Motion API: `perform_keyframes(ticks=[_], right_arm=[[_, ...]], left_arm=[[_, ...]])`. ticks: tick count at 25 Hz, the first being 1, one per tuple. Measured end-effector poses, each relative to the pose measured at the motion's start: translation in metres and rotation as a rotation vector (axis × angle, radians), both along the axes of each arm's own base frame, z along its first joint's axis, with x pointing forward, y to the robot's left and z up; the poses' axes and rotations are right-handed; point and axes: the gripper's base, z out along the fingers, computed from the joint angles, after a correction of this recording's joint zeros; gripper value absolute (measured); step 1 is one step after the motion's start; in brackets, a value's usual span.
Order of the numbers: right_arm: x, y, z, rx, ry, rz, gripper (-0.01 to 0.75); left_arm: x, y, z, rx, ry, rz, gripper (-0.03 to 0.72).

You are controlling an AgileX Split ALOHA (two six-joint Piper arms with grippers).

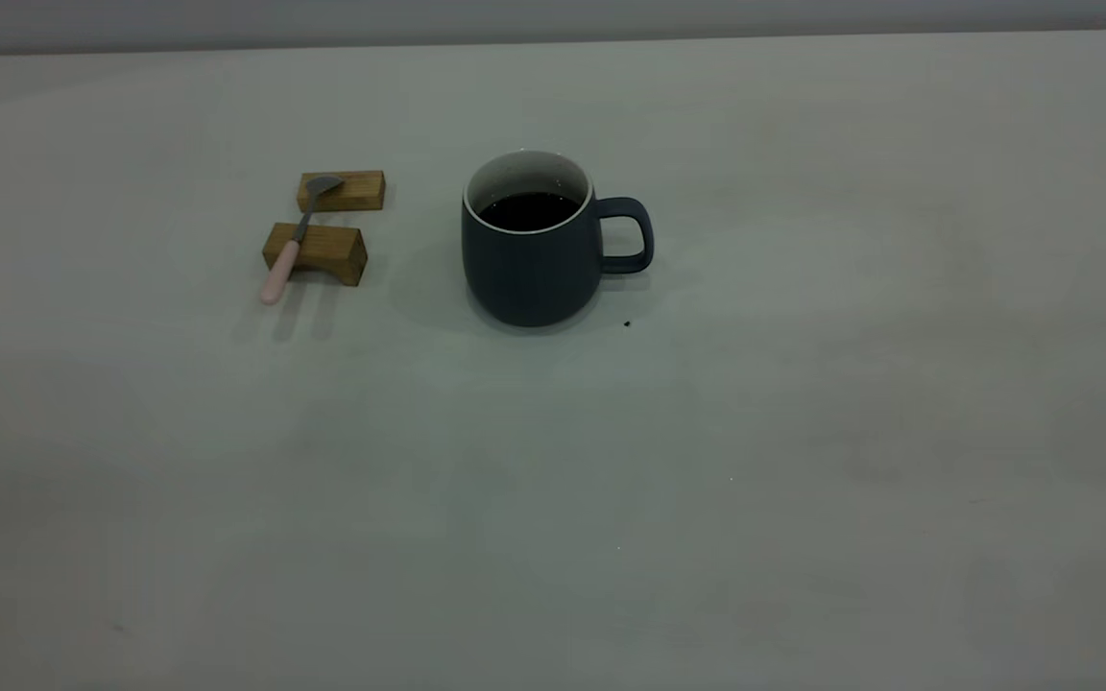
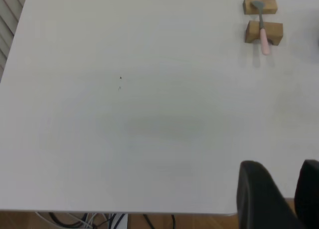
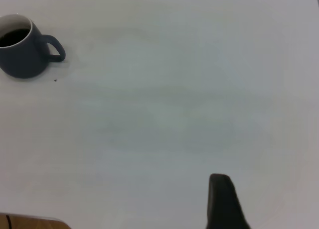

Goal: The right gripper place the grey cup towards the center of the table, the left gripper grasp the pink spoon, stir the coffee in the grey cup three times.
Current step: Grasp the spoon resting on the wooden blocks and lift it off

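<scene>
Exterior view: neither arm visible.

Two wooden blocks and a few loose ends

The far block (image 1: 342, 190) lies flat and the near block (image 1: 316, 252), notched underneath, stands just in front of it, a small gap between them. A dark speck (image 1: 627, 323) marks the surface. Cables (image 2: 94, 220) hang below one edge, over a wooden floor (image 2: 30, 220).

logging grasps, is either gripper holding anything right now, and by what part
Nothing is held. The spoon lies across two wooden blocks, the cup stands alone, both grippers away from them.
</scene>
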Motion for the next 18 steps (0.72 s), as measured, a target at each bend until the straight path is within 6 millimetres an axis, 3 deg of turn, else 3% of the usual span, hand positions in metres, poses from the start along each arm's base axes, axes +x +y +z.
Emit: perform_keyframes(ticks=[6, 10, 15, 18], right_arm=[[0.0, 0.0, 0.0, 0.0, 0.0, 0.0, 0.491], [0.0, 0.0, 0.0, 0.0, 0.0, 0.0, 0.491], [0.0, 0.0, 0.0, 0.0, 0.0, 0.0, 0.491], [0.0, 0.0, 0.0, 0.0, 0.0, 0.0, 0.491]], left_arm=[[0.0, 0.0, 0.0, -0.003, 0.0, 0.002, 0.257], [0.005, -0.001, 0.01, -0.017, 0.005, 0.005, 0.319], [0.043, -0.003, 0.026, 0.006, 0.147, -0.018, 0.473], [0.075, -0.005, 0.027, -0.002, 0.23, -0.016, 0.514]])
